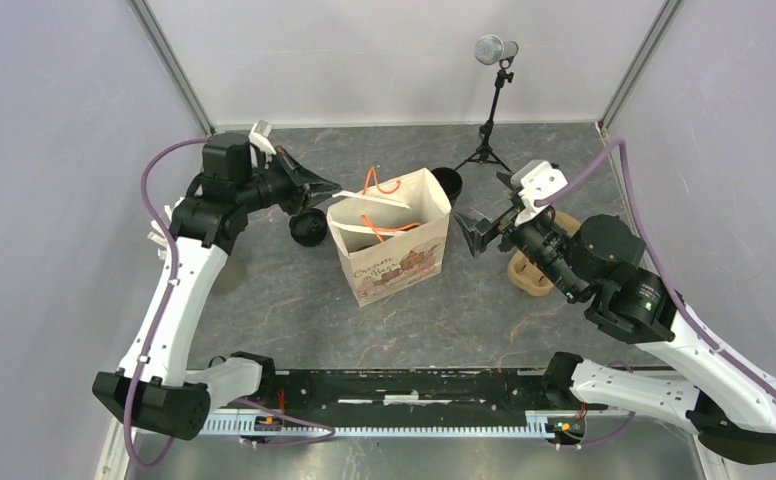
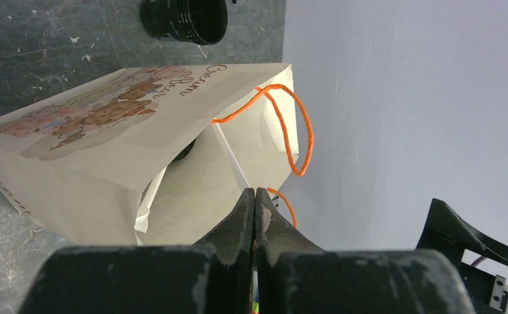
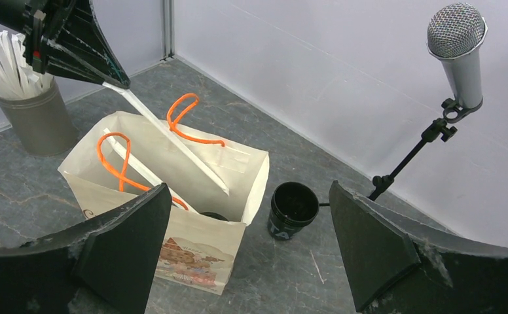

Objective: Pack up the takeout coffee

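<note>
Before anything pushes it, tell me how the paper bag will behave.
The paper bag stands tall and open on a narrow base, so a high push would likely tip it. Its thin, creased paper walls would probably buckle rather than resist.

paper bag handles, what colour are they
The handles are orange, clearest in the right wrist view.

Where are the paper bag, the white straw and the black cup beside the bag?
paper bag [image 3: 199, 252]: right wrist view, printed front wall.
white straw [image 3: 166, 139]: right wrist view, middle of its length.
black cup [image 3: 292, 205]: right wrist view, its top.
</note>
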You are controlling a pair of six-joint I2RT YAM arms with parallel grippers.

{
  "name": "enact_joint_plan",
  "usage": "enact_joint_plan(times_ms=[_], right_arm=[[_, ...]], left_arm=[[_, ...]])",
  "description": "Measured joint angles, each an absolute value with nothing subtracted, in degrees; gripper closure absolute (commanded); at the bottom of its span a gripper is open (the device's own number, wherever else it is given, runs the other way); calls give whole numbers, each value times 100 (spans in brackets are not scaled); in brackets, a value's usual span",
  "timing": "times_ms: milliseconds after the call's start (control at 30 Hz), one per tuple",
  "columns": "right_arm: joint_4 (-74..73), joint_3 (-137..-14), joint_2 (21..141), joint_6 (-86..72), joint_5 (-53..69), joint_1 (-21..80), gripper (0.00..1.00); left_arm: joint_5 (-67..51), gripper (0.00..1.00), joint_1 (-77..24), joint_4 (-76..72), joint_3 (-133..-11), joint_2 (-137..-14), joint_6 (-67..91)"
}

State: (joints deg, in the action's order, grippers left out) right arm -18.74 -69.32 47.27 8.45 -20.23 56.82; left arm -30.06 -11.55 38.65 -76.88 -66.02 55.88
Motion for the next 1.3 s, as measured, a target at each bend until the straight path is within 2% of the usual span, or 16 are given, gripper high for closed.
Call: enact_joint_plan(times_ms=[67, 167, 267, 400, 467, 500, 733, 867, 1300], right_arm=[[-1874, -6932, 4735, 845, -2021, 5682, 3], [-1870, -6932, 4751, 843, -2018, 5682, 3], [-1870, -6932, 4803, 825, -2018, 5682, 3], [-1876, -6932, 4884, 707, -2012, 5682, 3], [-1931, -6947, 4936, 576, -1994, 5682, 3], [-1977, -6965, 4967, 519, -1994, 5682, 3], [-2652, -7144, 5358, -222, -2032, 5682, 3], [-2749, -7140, 5328, -622, -2091, 5682, 3], [-3068, -7161, 5137, -1782, -2768, 5682, 3]], left_arm=[[-2982, 84, -1229, 3750, -7537, -6580, 5596], [-2893, 76, -1299, 3653, -7207, -6517, 5649], [-2834, 55, -1323, 3747, -7085, -6508, 5651], [-2711, 39, -1323, 4193, -7467, -6565, 5417], [-2663, 23, -1323, 4488, -7948, -6670, 5203], [-2639, 1, -1323, 4576, -8158, -6711, 5113], [-2397, 0, -1323, 5408, -9867, -6836, 4211], [-2375, 0, -1323, 5551, -10409, -6659, 3743], [-2226, 0, -1326, 5249, -8829, -4165, 3260]])
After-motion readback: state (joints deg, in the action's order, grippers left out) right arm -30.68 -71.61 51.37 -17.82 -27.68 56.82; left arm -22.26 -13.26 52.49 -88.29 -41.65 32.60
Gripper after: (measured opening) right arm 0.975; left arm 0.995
